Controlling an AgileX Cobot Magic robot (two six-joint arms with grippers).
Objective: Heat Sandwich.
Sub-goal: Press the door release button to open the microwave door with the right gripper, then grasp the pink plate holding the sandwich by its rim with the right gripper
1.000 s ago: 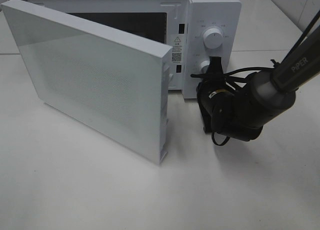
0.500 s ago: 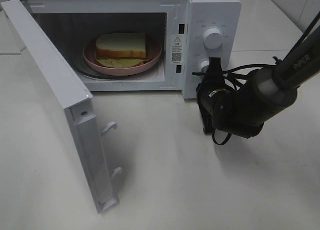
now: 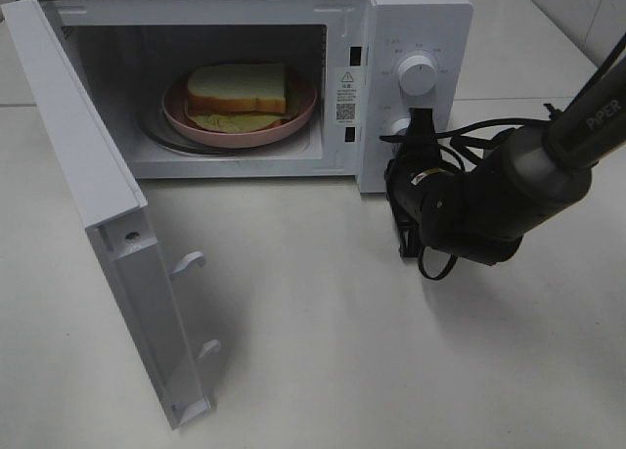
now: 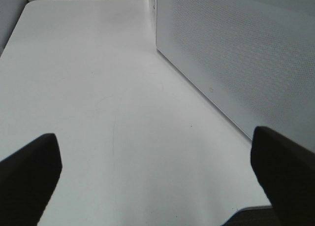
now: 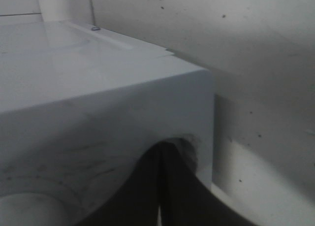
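Observation:
The white microwave [image 3: 421,19] stands at the back with its door [image 3: 88,175] swung wide open to the left. Inside, the sandwich [image 3: 238,87] lies on a round pink plate [image 3: 303,102]. My right gripper [image 3: 421,126] is shut and empty, its tip against the control panel beside the lower knob [image 3: 398,128]. In the right wrist view the shut gripper [image 5: 160,186] touches the white panel [image 5: 98,113]. My left gripper [image 4: 157,186] is open and empty over bare table, out of the high view. It faces the door's dotted outer face [image 4: 236,63].
The upper knob [image 3: 418,75] sits above my right gripper. The open door takes up the table's left front. The right arm and its cables [image 3: 469,204] lie in front of the microwave's right side. The white table [image 3: 342,351] spreads in front.
The microwave door has swung from nearly across the opening to wide open on the left, uncovering the sandwich and plate. The right gripper has stayed at the lower knob.

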